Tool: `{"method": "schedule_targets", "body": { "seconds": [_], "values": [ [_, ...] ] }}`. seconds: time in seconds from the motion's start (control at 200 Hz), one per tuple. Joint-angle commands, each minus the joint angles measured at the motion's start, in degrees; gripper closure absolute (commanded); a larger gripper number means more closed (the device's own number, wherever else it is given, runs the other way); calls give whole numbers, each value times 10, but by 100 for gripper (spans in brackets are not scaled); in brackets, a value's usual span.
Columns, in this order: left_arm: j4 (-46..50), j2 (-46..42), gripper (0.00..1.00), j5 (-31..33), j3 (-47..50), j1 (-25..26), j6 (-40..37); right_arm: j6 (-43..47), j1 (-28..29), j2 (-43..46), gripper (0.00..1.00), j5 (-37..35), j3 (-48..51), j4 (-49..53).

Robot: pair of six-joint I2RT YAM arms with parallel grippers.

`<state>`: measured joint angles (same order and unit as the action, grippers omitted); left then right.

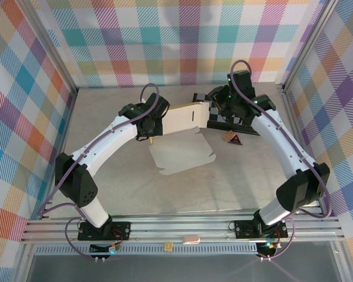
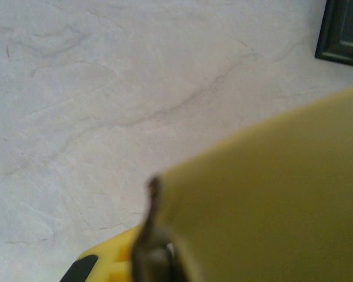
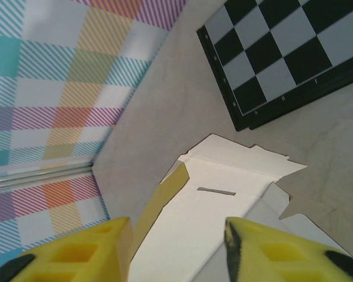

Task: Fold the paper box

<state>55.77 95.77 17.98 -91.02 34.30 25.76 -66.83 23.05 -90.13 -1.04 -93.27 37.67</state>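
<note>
The paper box (image 1: 179,154) is a die-cut sheet. One part lies flat and white on the table; another panel (image 1: 186,117) is lifted between the two arms. My left gripper (image 1: 151,128) is shut on the lifted panel's left edge. In the left wrist view the mustard-yellow cardboard (image 2: 270,205) covers the lower right, pinched at my left gripper (image 2: 156,235). My right gripper (image 1: 216,108) is at the panel's right end. In the right wrist view its yellow fingers (image 3: 76,255) stand apart, and the white slotted panel (image 3: 212,200) is beyond them.
The black-and-white checkered board (image 3: 282,53) lies at the back right, partly under the right arm (image 1: 223,117). A small brown and dark triangular item (image 1: 232,138) sits on the table right of the sheet. Checked walls enclose the table on three sides.
</note>
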Motion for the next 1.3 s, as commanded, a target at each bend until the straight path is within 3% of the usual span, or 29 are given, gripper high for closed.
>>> {"method": "schedule_targets", "body": {
  "seconds": [0.0,0.31,0.58,1.09,1.295],
  "values": [
    [21,-8,100,-19,-4,-3,7,14,1,-34,59,29,-45,22],
    [15,-9,100,-27,0,-2,5,99,-1,-144,60,66,-152,53],
    [13,-3,100,-31,-9,-2,-1,113,0,-165,60,96,-148,54],
    [7,2,100,-38,-12,-2,-6,12,10,-135,64,139,-73,-6],
    [5,-1,100,-40,-8,0,-6,-31,11,-127,74,146,-58,-37]
  ]
}}
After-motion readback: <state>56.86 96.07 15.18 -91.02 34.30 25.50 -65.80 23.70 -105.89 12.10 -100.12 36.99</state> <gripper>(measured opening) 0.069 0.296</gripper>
